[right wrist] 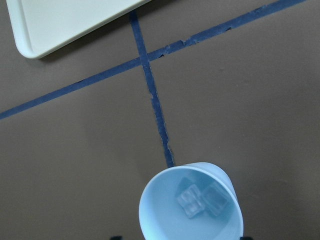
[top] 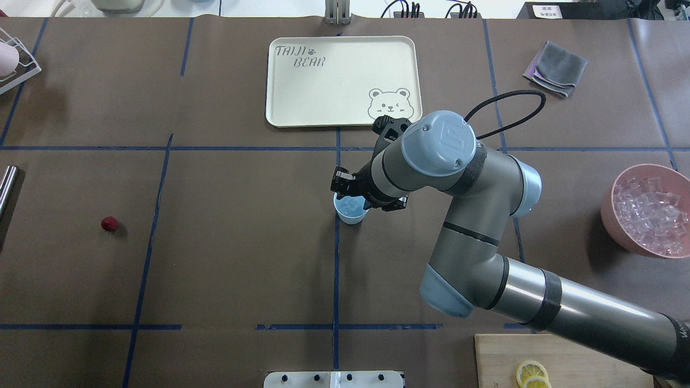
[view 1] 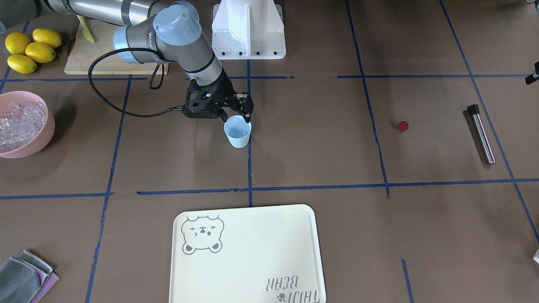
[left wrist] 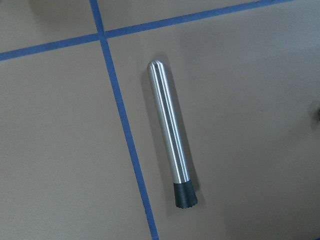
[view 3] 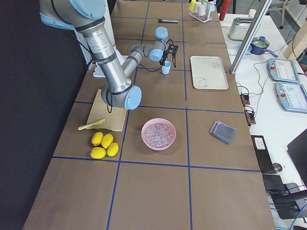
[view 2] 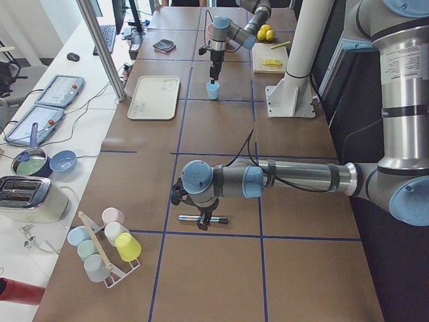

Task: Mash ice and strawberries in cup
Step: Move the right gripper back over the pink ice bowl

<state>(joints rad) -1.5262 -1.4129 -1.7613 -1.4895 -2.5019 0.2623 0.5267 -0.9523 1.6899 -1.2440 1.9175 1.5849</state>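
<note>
The light blue cup (view 1: 238, 134) stands upright at the table's middle on a blue tape line, also in the overhead view (top: 350, 211). Two ice cubes (right wrist: 193, 202) lie in the cup (right wrist: 165, 210). My right gripper (view 1: 239, 112) hangs just above the cup's rim, jaws apart and empty. The strawberry (view 1: 403, 126) lies alone on the table, far from the cup, also in the overhead view (top: 109, 223). A steel muddler with a black tip (left wrist: 170, 135) lies beyond the strawberry. My left gripper (view 2: 201, 213) hovers over the muddler; I cannot tell whether it is open.
A pink bowl (view 1: 42, 139) full of ice stands on my right side. Lemons (view 1: 29, 50) and a wooden board (view 1: 97, 54) are near it. A cream tray (view 1: 248, 252) and a grey cloth (view 1: 25, 280) lie at the far edge. A cup rack (view 2: 100, 245) stands past the muddler.
</note>
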